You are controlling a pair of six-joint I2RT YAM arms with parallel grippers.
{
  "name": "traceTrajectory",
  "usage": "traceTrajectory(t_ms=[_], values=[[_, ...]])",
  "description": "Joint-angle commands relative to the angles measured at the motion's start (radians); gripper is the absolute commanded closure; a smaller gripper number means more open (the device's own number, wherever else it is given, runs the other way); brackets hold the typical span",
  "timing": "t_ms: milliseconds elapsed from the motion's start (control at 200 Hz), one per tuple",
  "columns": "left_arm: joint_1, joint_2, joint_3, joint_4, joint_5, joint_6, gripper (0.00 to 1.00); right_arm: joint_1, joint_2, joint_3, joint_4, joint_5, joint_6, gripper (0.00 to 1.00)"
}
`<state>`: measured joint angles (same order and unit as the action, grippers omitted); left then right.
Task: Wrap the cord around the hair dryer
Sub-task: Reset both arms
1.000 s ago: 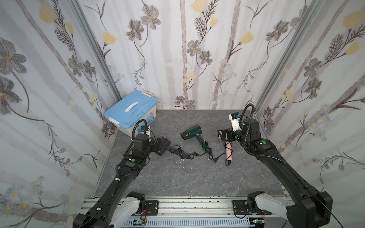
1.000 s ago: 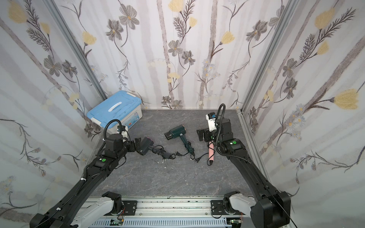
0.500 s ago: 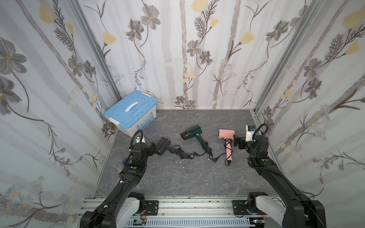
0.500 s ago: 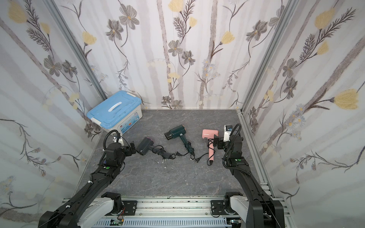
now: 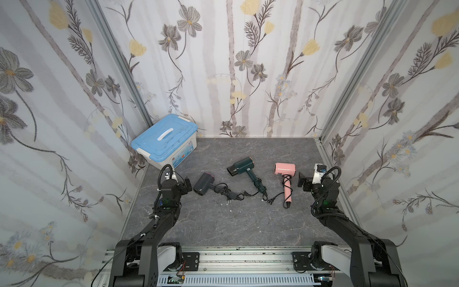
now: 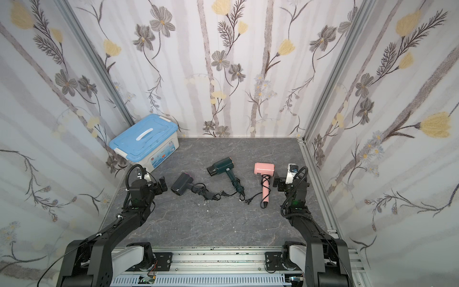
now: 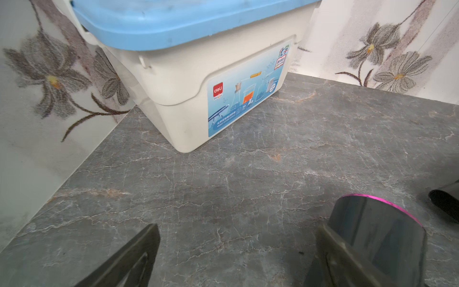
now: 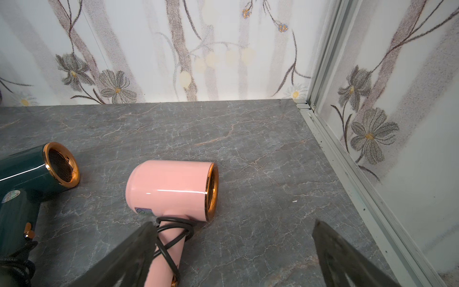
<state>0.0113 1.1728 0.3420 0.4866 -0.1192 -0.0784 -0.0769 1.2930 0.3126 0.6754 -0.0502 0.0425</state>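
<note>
The blue sticker [image 7: 244,92] on the white storage box [image 5: 171,159], left of centre in both top views, carries a red "deli" logo. Its Chinese print and the small label on the pink hair dryer [image 8: 171,188] are too small to read.

The right gripper [image 5: 303,182] is no longer reaching over the pink hair dryer [image 5: 285,169]. It now sits lower and nearer the side wall, apart from the dryer, whose head is uncovered. The left gripper [image 5: 186,185] is drawn back off the gray hair dryer [image 5: 201,184] and sits just beside its barrel.

Hair dryers [image 5: 242,166] lie right of the box [image 5: 173,143].
</note>
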Motion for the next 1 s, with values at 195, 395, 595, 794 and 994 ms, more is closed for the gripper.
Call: traceTrajectory(t_ms=[195, 395, 595, 794, 994], values=[[0.006, 0.162, 0.01, 0.249, -0.013, 0.023, 0.01, -0.001, 0.024, -0.055, 0.292, -0.05, -0.023, 0.0], [0.007, 0.271, 0.011, 0.366, -0.003, -0.001, 0.03, 0.0, 0.104, -0.086, 0.459, -0.107, 0.0, 0.0], [0.006, 0.311, 0.009, 0.404, -0.002, 0.0, 0.03, 0.019, 0.185, -0.088, 0.537, -0.112, -0.026, 0.0], [-0.007, 0.346, 0.024, 0.404, -0.028, 0.006, 0.02, 0.03, 0.183, -0.092, 0.539, -0.09, -0.032, 0.0], [-0.011, 0.356, 0.031, 0.402, -0.045, 0.007, 0.0, 0.032, 0.184, -0.093, 0.539, -0.084, -0.034, 0.0]])
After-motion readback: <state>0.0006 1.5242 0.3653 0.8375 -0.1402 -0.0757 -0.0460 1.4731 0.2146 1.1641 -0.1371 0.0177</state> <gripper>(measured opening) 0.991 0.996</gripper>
